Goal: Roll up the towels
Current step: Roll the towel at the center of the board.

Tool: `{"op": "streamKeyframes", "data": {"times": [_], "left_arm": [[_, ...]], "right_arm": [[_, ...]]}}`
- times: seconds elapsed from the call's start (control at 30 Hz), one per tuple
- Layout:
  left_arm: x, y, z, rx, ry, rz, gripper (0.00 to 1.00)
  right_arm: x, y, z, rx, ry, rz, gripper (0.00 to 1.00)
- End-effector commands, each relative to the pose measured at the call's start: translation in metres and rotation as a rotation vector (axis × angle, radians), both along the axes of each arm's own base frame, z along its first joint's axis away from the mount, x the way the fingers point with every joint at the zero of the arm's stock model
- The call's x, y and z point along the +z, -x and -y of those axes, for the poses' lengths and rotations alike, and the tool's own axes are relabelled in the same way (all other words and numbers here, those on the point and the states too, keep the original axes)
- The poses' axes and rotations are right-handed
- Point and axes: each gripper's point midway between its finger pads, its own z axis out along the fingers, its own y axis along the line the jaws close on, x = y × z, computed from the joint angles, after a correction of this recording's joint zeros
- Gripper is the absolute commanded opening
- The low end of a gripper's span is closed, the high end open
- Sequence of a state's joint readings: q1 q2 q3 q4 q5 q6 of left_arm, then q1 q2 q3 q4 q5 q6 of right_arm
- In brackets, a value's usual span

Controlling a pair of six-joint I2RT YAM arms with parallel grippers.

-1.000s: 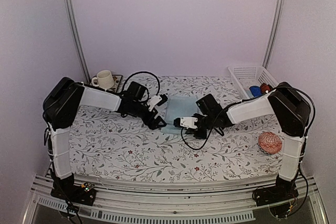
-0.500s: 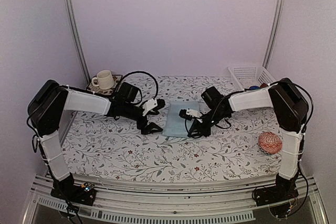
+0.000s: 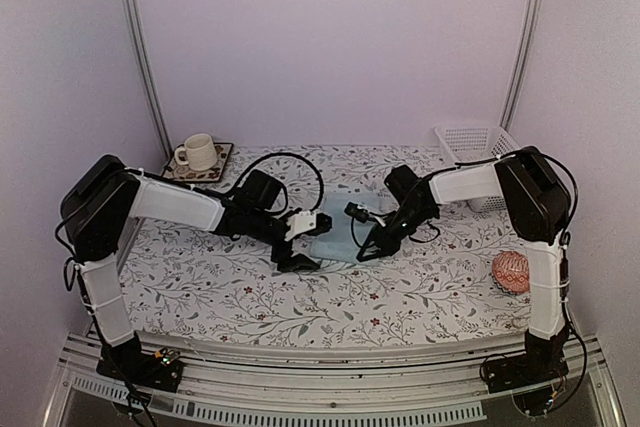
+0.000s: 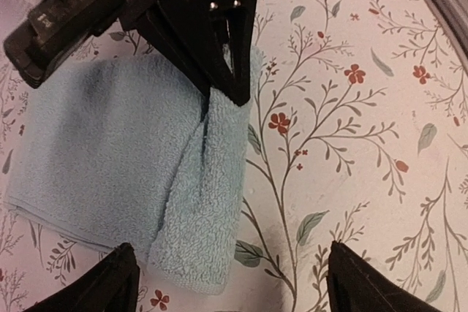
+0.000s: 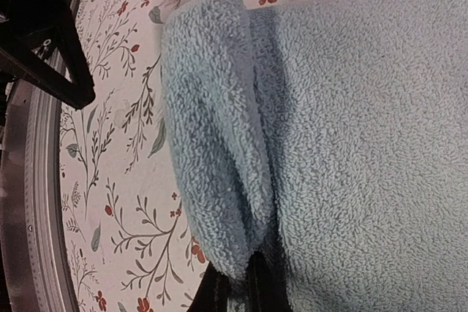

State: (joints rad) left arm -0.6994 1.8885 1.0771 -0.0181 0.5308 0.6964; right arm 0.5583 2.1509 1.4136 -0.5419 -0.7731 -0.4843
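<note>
— What's new with the blue towel (image 4: 95,144)?

— A second ago it lay flat in the middle of the table (image 3: 230,292). Now its near edge is turned over on itself, a narrow lip lying on the flat part.

— Who has hold of it?

— The right gripper (image 4: 230,89). Its fingers are pinched tight on one end of that lip (the right wrist view shows the terry bunched right at their tips).

— And the left gripper (image 4: 238,279)?

— It has swung from the towel's left side round to the near corner. It hangs just over the lip's other end, fingers spread wide, with nothing in them.

— So where does the rolling stand?

— Barely begun, I'd say. That's one first turn, and most of the cloth is flat beyond it. The loose end probably needs the left fingers on it too, or the roll may run crooked, tight on one side and slack on the other.
</note>
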Motion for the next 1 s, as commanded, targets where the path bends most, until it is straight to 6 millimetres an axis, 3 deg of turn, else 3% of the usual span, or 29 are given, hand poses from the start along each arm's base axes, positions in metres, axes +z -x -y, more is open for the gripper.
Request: {"op": "streamKeyframes", "data": {"times": [0.0, 0.07, 0.1, 0.17, 0.3, 0.53, 0.67, 0.73, 0.83, 0.97], "left_arm": [[-0.013, -0.009, 0.009, -0.003, -0.042, 0.069, 0.85], [-0.019, -0.014, 0.009, 0.01, -0.064, 0.094, 0.77], [-0.037, -0.013, 0.007, 0.012, -0.099, 0.08, 0.75], [-0.047, -0.018, 0.006, 0.028, -0.129, 0.096, 0.73], [-0.05, -0.025, 0.006, 0.051, -0.139, 0.131, 0.69], [-0.056, -0.029, 0.008, 0.048, -0.153, 0.133, 0.46], [-0.058, -0.021, 0.008, 0.016, -0.151, 0.102, 0.13], [-0.056, -0.016, 0.009, -0.002, -0.147, 0.078, 0.0], [-0.052, -0.007, 0.009, -0.044, -0.137, 0.015, 0.0], [-0.049, 0.005, 0.008, -0.081, -0.137, -0.1, 0.0]], "right_arm": [[-0.008, 0.001, 0.004, -0.028, 0.016, -0.082, 0.04], [-0.008, 0.001, 0.005, -0.03, 0.016, -0.082, 0.04], [-0.009, 0.001, 0.005, -0.031, 0.016, -0.082, 0.04], [-0.009, 0.001, 0.005, -0.032, 0.016, -0.082, 0.04], [-0.012, 0.001, 0.005, -0.035, 0.018, -0.094, 0.04], [-0.015, -0.002, 0.007, -0.044, 0.025, -0.098, 0.04], [-0.011, -0.008, 0.01, -0.059, 0.025, -0.087, 0.05], [-0.008, -0.013, 0.013, -0.069, 0.032, -0.066, 0.11], [0.001, -0.022, 0.017, -0.082, 0.046, -0.004, 0.31], [0.018, -0.031, 0.024, -0.086, 0.064, 0.122, 0.48]]}}
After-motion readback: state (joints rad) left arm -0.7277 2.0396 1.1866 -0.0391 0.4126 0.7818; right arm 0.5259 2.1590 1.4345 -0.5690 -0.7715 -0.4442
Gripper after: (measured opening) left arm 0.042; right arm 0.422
